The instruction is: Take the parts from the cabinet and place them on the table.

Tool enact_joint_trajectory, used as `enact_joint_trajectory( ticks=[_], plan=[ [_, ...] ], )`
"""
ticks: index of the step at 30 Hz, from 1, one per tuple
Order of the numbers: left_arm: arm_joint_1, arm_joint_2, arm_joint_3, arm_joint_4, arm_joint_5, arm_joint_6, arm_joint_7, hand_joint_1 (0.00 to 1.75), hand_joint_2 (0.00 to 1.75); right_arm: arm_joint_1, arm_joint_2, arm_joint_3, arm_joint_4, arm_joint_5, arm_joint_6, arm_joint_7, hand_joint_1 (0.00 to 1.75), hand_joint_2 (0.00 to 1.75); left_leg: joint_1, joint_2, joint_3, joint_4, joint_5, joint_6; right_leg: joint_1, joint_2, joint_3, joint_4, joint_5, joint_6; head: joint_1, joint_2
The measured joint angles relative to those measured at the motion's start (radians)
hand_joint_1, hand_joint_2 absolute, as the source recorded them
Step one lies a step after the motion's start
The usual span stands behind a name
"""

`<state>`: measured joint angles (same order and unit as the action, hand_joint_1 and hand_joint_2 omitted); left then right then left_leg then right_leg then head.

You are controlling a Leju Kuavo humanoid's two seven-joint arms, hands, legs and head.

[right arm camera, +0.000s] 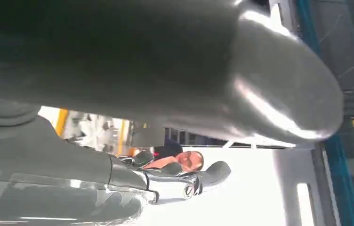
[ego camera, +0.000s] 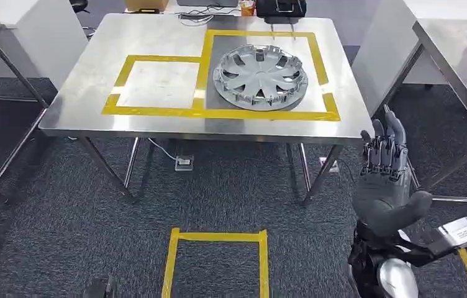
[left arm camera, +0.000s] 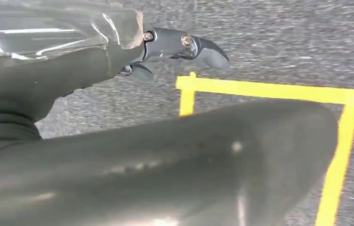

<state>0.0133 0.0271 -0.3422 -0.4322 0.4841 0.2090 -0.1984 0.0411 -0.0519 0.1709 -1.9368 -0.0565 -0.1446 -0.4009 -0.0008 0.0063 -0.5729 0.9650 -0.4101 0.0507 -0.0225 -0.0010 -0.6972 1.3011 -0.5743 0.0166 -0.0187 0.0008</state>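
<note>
Wheel cover on the table, right hand raised and empty.
The wheel cover [ego camera: 260, 77] lies flat near the table's [ego camera: 94, 74] right edge, inside yellow tape. The right hand [ego camera: 385, 180] is beside that edge, fingers apart; the left hand's [left arm camera: 118, 155] fingers are unclear.

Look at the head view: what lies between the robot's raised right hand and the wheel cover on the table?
Between the right hand and the wheel cover: yellow tape and the table's bare steel edge.
</note>
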Motion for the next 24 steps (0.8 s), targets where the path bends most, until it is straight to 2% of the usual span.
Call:
enact_joint_trajectory(
  ticks=[1, 2, 3, 4, 5, 6, 7, 8, 9, 10, 11, 12, 13, 14, 15, 16, 17, 18, 19, 20, 21, 22, 23, 24],
  plan=[
    [0.001, 0.0, 0.0, 0.0, -0.001, -0.004, 0.0, 0.0, 0.0, 0.002, 0.0, 0.0, 0.0, 0.0, 0.0, 0.001, 0.0, 0.0, 0.0, 0.0, -0.02, 0.003, 0.012, -0.002, -0.001, 0.0, 0.023, -0.008, 0.026, 0.015, 0.0, 0.0],
    [0.002, 0.0, 0.0, 0.0, -0.001, -0.009, 0.0, 0.0, 0.0, 0.003, 0.0, 0.0, 0.0, 0.0, 0.0, 0.002, 0.0, 0.0, 0.002, 0.001, -0.039, 0.008, 0.023, -0.006, -0.002, 0.0, 0.065, -0.054, 0.06, 0.029, 0.002, 0.0],
    [0.004, 0.0, 0.0, 0.0, 0.0, -0.011, 0.0, 0.0, 0.0, 0.002, 0.0, 0.0, 0.0, 0.0, 0.0, 0.003, 0.0, 0.0, 0.003, 0.001, -0.058, 0.017, 0.032, -0.01, -0.002, 0.0, 0.123, -0.132, 0.083, 0.036, 0.002, 0.0],
    [0.004, 0.0, 0.0, 0.0, 0.0, -0.014, 0.0, 0.0, 0.0, 0.001, 0.0, 0.0, 0.0, 0.0, 0.0, 0.003, 0.0, 0.0, 0.003, 0.0, -0.07, 0.028, 0.038, -0.015, -0.002, -0.001, 0.188, -0.222, 0.078, 0.032, 0.003, 0.0],
    [0.006, 0.002, 0.001, 0.0, 0.0, -0.018, -0.001, 0.0, 0.0, -0.002, 0.0, 0.0, 0.0, 0.001, 0.0, 0.003, 0.0, 0.0, -0.001, 0.0, -0.085, 0.038, 0.042, -0.021, 0.003, 0.0, 0.24, -0.306, 0.037, 0.019, 0.004, 0.0],
    [0.007, 0.002, 0.001, 0.0, 0.0, -0.019, -0.002, 0.0, 0.0, 0.0, 0.0, 0.001, -0.001, 0.002, -0.001, 0.002, 0.0, 0.0, 0.0, 0.0, -0.086, 0.039, 0.052, -0.027, 0.005, 0.003, 0.236, -0.309, 0.033, 0.009, -0.002, 0.0],
    [0.007, 0.003, 0.001, 0.0, 0.0, -0.02, -0.003, 0.0, 0.0, 0.0, 0.0, 0.001, -0.001, 0.002, -0.002, 0.003, 0.0, 0.0, 0.001, 0.0, -0.087, 0.04, 0.059, -0.033, 0.007, 0.004, 0.224, -0.313, 0.035, 0.007, 0.003, 0.0],
    [0.008, 0.003, 0.001, 0.0, 0.001, -0.02, -0.003, 0.0, 0.0, -0.001, 0.0, 0.002, -0.001, 0.002, -0.003, 0.003, 0.0, 0.0, 0.004, 0.0, -0.088, 0.037, 0.07, -0.04, 0.011, 0.004, 0.22, -0.307, 0.04, -0.002, 0.003, 0.0],
    [0.011, 0.005, 0.001, 0.0, 0.0, -0.02, -0.004, 0.0, 0.0, 0.001, 0.0, 0.002, 0.0, 0.001, -0.004, 0.003, 0.0, 0.0, 0.005, -0.003, -0.091, 0.035, 0.078, -0.048, 0.007, 0.002, 0.214, -0.311, 0.051, -0.015, 0.003, 0.0],
    [0.013, 0.005, 0.001, 0.001, 0.0, -0.02, -0.005, 0.0, 0.0, -0.002, 0.0, 0.002, 0.0, 0.001, -0.006, 0.003, 0.0, 0.0, 0.011, -0.004, -0.1, 0.047, 0.049, -0.053, 0.002, -0.002, 0.205, -0.311, 0.062, -0.023, 0.006, 0.0],
    [0.016, 0.005, 0.001, 0.001, 0.0, -0.02, -0.005, 0.0, 0.0, -0.002, 0.0, 0.002, 0.0, 0.001, -0.006, 0.004, 0.0, 0.0, 0.012, -0.004, -0.109, 0.083, -0.013, -0.058, 0.002, -0.002, 0.193, -0.311, 0.073, -0.032, 0.002, 0.0],
    [0.016, 0.006, 0.001, 0.001, 0.001, -0.02, -0.005, 0.0, 0.0, -0.001, 0.001, 0.002, 0.0, 0.001, -0.007, 0.004, 0.0, 0.0, 0.013, -0.004, -0.124, 0.149, -0.084, -0.064, 0.002, -0.002, 0.181, -0.31, 0.086, -0.035, 0.0, 0.0],
    [0.015, 0.008, 0.001, 0.001, 0.001, -0.02, -0.005, 0.0, 0.0, -0.001, 0.001, 0.002, 0.0, 0.001, -0.008, 0.004, 0.0, 0.0, 0.013, -0.004, -0.14, 0.224, -0.137, -0.069, 0.003, -0.002, 0.17, -0.309, 0.098, -0.035, 0.001, 0.0],
    [0.015, 0.008, 0.001, 0.001, 0.001, -0.02, -0.005, 0.0, 0.0, 0.0, 0.002, 0.002, 0.0, 0.001, -0.01, 0.004, 0.0, 0.0, 0.014, -0.004, -0.152, 0.298, -0.17, -0.072, 0.005, -0.002, 0.156, -0.309, 0.11, -0.035, 0.0, 0.0],
    [0.015, 0.008, 0.001, 0.001, 0.001, -0.02, -0.005, 0.0, 0.0, 0.001, 0.002, 0.002, 0.0, 0.001, -0.01, 0.005, 0.0, 0.0, 0.015, -0.004, -0.15, 0.344, -0.165, -0.073, 0.005, -0.002, 0.141, -0.307, 0.123, -0.033, 0.0, 0.0],
    [0.015, 0.008, 0.001, 0.001, 0.001, -0.02, -0.005, 0.0, 0.0, 0.003, 0.003, 0.002, 0.0, 0.001, -0.011, 0.005, 0.0, 0.0, 0.015, -0.004, -0.13, 0.346, -0.135, -0.071, 0.006, -0.001, 0.126, -0.306, 0.133, -0.031, 0.0, 0.0],
    [0.015, 0.008, 0.001, 0.001, 0.001, -0.02, -0.005, 0.0, 0.0, 0.005, 0.003, 0.002, 0.0, 0.001, -0.013, 0.006, 0.0, 0.0, 0.015, -0.004, -0.089, 0.307, -0.098, -0.068, 0.006, -0.001, 0.113, -0.304, 0.141, -0.027, 0.0, 0.0],
    [0.014, 0.008, 0.002, 0.001, 0.001, -0.02, -0.006, 0.0, 0.0, 0.004, 0.003, 0.002, 0.0, 0.001, -0.014, 0.006, 0.0, 0.0, 0.014, -0.005, -0.032, 0.234, -0.073, -0.064, 0.007, 0.0, 0.103, -0.304, 0.15, -0.025, 0.0, 0.0],
    [0.013, 0.009, 0.002, 0.001, 0.001, -0.021, -0.006, 0.0, 0.0, 0.005, 0.003, 0.002, -0.001, 0.001, -0.015, 0.006, 0.0, 0.0, 0.013, -0.008, 0.037, 0.141, -0.066, -0.056, 0.007, 0.0, 0.098, -0.304, 0.158, -0.022, -0.001, 0.0],
    [0.009, 0.011, 0.003, 0.001, 0.001, -0.021, -0.007, 0.0, 0.0, 0.005, 0.004, 0.002, -0.002, 0.001, -0.016, 0.006, 0.0, 0.0, 0.009, -0.01, 0.092, 0.054, -0.109, -0.047, 0.008, -0.001, 0.095, -0.304, 0.165, -0.015, 0.0, 0.0],
    [0.008, 0.011, 0.003, 0.001, 0.001, -0.021, -0.008, 0.0, 0.0, 0.002, 0.004, 0.002, -0.003, 0.001, -0.016, 0.006, 0.0, 0.0, 0.005, -0.011, 0.114, 0.011, -0.117, -0.044, 0.01, -0.002, 0.092, -0.303, 0.172, -0.008, 0.002, 0.0],
    [0.008, 0.011, 0.003, 0.001, 0.001, -0.022, -0.008, 0.0, 0.0, 0.003, 0.005, 0.002, -0.003, 0.0, -0.017, 0.006, 0.0, 0.0, 0.0, -0.011, 0.105, 0.021, -0.109, -0.039, 0.006, -0.004, 0.093, -0.309, 0.183, 0.0, 0.001, 0.0],
    [0.008, 0.012, 0.004, 0.001, 0.001, -0.021, -0.009, 0.0, 0.0, 0.004, 0.006, 0.002, -0.003, 0.0, -0.017, 0.006, 0.0, 0.0, -0.005, -0.011, 0.102, 0.019, -0.106, -0.034, 0.002, -0.004, 0.09, -0.31, 0.19, 0.005, -0.001, 0.0],
    [0.008, 0.014, 0.005, 0.001, 0.001, -0.022, -0.009, 0.0, 0.0, 0.007, 0.008, 0.002, -0.003, 0.0, -0.018, 0.008, 0.0, 0.0, -0.007, -0.01, 0.096, 0.013, -0.092, -0.025, 0.004, -0.003, 0.088, -0.317, 0.203, 0.015, 0.004, 0.0]
  ],
)
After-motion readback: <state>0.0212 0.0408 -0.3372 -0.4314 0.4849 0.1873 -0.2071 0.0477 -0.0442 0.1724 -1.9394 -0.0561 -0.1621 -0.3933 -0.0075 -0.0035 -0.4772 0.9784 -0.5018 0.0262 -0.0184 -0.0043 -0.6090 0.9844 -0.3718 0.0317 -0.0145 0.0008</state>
